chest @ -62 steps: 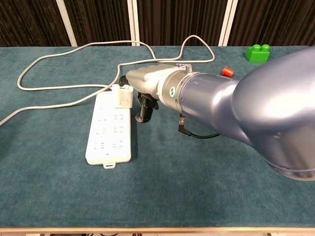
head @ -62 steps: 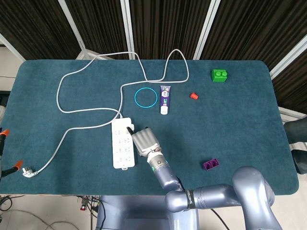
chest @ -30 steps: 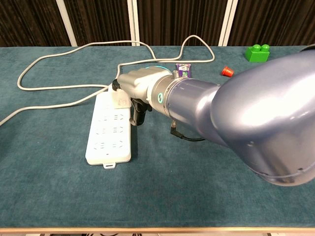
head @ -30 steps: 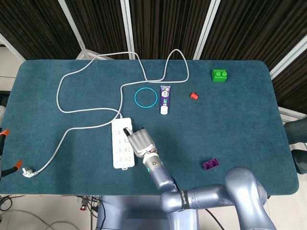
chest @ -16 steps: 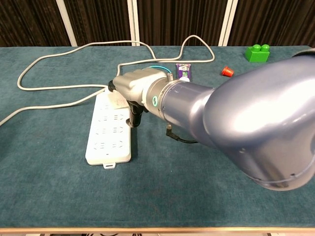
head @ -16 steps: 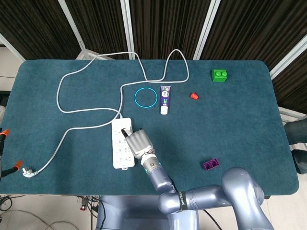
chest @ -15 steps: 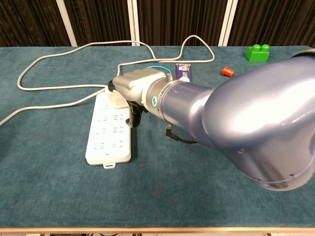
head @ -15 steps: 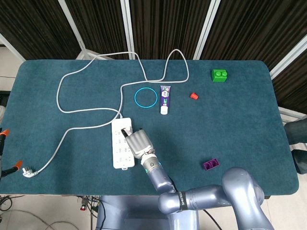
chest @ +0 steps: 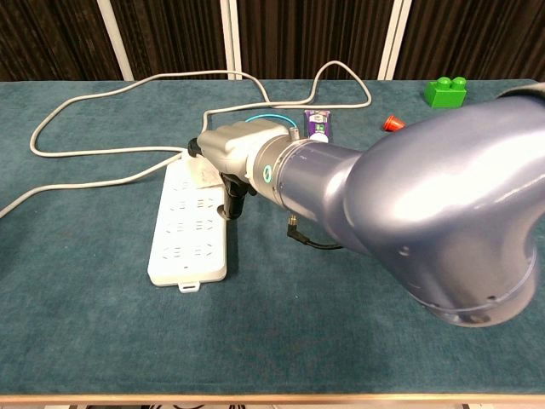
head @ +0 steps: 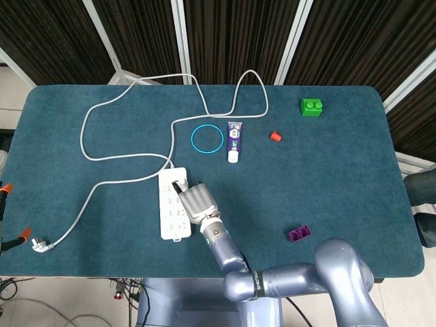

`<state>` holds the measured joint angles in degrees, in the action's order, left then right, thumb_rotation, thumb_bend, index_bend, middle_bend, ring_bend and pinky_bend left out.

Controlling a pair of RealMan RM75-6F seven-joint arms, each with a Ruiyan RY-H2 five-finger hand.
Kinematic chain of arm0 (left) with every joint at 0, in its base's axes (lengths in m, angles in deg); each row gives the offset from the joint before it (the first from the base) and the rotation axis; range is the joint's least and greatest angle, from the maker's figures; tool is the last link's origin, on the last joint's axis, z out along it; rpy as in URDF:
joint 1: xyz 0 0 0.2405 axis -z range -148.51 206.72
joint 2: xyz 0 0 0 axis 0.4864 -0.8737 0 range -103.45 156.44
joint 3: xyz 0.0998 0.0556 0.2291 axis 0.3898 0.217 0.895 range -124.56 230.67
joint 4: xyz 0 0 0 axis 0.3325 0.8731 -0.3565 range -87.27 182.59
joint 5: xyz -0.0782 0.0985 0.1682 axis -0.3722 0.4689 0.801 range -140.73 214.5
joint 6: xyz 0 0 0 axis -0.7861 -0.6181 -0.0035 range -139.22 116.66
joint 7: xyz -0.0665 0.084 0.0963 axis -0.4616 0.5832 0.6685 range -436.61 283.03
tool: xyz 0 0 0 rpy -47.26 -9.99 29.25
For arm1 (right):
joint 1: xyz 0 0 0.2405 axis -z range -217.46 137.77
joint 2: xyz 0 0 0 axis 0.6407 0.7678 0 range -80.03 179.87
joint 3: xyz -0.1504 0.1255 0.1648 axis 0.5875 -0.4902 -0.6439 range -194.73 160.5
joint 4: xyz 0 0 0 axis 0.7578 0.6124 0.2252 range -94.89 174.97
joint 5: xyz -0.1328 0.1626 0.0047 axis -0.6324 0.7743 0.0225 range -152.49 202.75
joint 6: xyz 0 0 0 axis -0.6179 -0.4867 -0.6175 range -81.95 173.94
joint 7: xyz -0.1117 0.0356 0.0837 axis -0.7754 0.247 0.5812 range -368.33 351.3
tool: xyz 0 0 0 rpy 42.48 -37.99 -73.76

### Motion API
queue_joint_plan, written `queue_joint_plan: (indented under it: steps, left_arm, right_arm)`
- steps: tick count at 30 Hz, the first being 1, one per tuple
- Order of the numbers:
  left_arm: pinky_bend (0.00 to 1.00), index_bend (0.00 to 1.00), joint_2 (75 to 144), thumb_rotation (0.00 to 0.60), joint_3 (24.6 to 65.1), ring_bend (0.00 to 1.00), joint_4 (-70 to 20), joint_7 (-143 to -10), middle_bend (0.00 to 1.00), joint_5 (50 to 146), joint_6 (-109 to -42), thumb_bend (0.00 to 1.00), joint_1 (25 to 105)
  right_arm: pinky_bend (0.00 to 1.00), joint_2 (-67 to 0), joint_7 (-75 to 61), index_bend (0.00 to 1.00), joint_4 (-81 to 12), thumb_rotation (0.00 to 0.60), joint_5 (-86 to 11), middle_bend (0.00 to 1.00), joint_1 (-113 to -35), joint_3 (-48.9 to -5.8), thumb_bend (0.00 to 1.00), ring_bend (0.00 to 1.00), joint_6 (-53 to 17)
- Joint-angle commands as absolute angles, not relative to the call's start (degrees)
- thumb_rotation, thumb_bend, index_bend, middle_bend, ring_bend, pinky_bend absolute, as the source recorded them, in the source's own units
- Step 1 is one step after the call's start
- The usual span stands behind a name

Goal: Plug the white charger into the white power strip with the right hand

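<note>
Since two seconds ago my right hand (head: pixel 196 199) has slid left from beside the white power strip (head: pixel 174 204) to over its right edge, carrying the white charger (chest: pixel 203 173) with it; over the last half second I see almost no change. That charger now sits at the far end of the strip, pinched in the curled fingers, but in the chest view the hand covers too much for me to tell whether its prongs are seated in a socket. My strip lies lengthwise on the teal desk (head: pixel 340 177), its grey cable (head: pixel 102 109) looping off toward the back and left edge. Beyond the strip I see a blue ring (head: pixel 206 139) with a purple-and-white tube (head: pixel 234 141) just beside it, a small red cap (head: pixel 275 136) further right, a green brick (head: pixel 312 107) near the far right corner, and a purple block (head: pixel 299 234) near my forearm. My left hand shows only at the left edge of the head view.
</note>
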<state>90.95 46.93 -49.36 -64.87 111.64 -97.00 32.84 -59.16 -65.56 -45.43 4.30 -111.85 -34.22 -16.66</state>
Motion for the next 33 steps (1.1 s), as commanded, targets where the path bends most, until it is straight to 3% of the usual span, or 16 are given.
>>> queue_joint_plan:
  steps: [1,24,33]
  left_arm:
    - [0.0,0.1,90.9,0.6,46.9,0.0,-49.4,-64.9,0.0,111.7,-97.0,0.15,32.8]
    - [0.0,0.1,90.7,0.6,46.8,0.0,-49.4,-65.4,0.0,111.5,-97.1,0.15,32.7]
    - [0.0,0.1,90.7,0.6,46.8,0.0,-49.5,-65.3,0.0,111.6,-97.3,0.15,32.7]
  right_arm:
    - [0.37,-59.1,-65.6,0.4,-45.5,0.6,4.3,0.62,-111.8,-34.1,0.47,0.62,-16.6]
    - [0.37,-59.4,-66.9,0.62,-45.0,0.6,5.3,0.63,-111.9,-33.5,0.47,0.62,-16.5]
    - [0.37,-58.9,-66.6,0.64,-45.9,0.6,5.0,0.63,-111.3,-32.8,0.47,0.62,-16.3]
